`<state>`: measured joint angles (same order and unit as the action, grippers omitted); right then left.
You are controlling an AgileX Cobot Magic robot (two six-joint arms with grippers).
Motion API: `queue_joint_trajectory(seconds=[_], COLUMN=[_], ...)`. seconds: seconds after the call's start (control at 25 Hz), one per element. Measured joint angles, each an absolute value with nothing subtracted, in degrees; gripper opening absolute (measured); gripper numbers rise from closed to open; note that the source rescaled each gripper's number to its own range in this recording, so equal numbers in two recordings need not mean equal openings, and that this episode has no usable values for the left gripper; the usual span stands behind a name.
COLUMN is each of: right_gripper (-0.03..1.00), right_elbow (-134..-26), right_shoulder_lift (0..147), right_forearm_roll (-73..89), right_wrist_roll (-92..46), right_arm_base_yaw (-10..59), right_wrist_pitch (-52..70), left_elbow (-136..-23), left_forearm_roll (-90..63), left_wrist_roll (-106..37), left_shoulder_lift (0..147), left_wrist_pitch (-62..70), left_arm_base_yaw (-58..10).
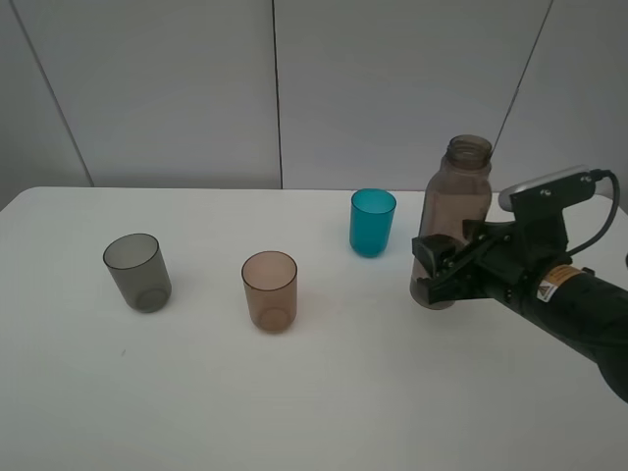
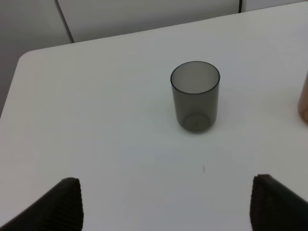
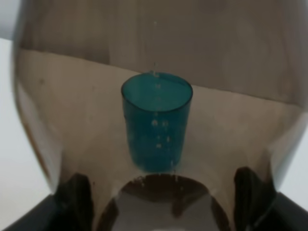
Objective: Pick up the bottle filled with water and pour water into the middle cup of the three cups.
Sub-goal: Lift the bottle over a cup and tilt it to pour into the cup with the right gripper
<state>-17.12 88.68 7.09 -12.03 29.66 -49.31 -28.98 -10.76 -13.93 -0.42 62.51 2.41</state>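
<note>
The smoky brown-grey bottle point(image 1: 457, 206) stands upright at the right of the table, capless, with my right gripper point(image 1: 433, 271) shut on its lower body. In the right wrist view the bottle point(image 3: 72, 106) fills the frame between the gripper's point(image 3: 162, 192) fingers, with the table's back edge showing through it. Three cups stand in a row: smoky grey cup point(image 1: 137, 272) at left, brownish-peach middle cup point(image 1: 270, 290), teal cup point(image 1: 373, 223) just left of the bottle. My left gripper point(image 2: 166, 207) is open, hovering short of the grey cup point(image 2: 195, 96), with nothing between its fingers point(image 2: 67, 202).
The white table point(image 1: 324, 392) ends at a grey panelled wall behind. The teal cup point(image 3: 156, 120) shows through the bottle in the right wrist view. The peach cup's side point(image 2: 304, 103) just enters the left wrist view.
</note>
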Motion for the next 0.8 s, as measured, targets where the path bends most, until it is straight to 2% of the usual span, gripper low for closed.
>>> queue_joint_trajectory(seconds=[0.2,0.52,0.8], right_gripper=[0.0,0.0,0.0], right_elbow=[-20.0,-28.9,-34.1], right_shoulder_lift=[83.3,78.4,77.2], right_forearm_roll=[5.6,-1.1,-5.1], right_wrist_roll=[-13.0,-13.1,-13.1], right_arm_base_yaw=[29.7,29.7,29.7], right_wrist_pitch=[-37.0,-10.5,1.2], left_elbow=[-29.0,-29.0,-29.0], left_forearm_roll=[-10.8,-10.8,-10.8], left_wrist_roll=[-13.9,-13.9,-13.9], left_shoulder_lift=[-0.4,-0.4,-0.4], left_wrist_pitch=[62.5,62.5,62.5], left_arm_base_yaw=[2.4,2.4,2.4])
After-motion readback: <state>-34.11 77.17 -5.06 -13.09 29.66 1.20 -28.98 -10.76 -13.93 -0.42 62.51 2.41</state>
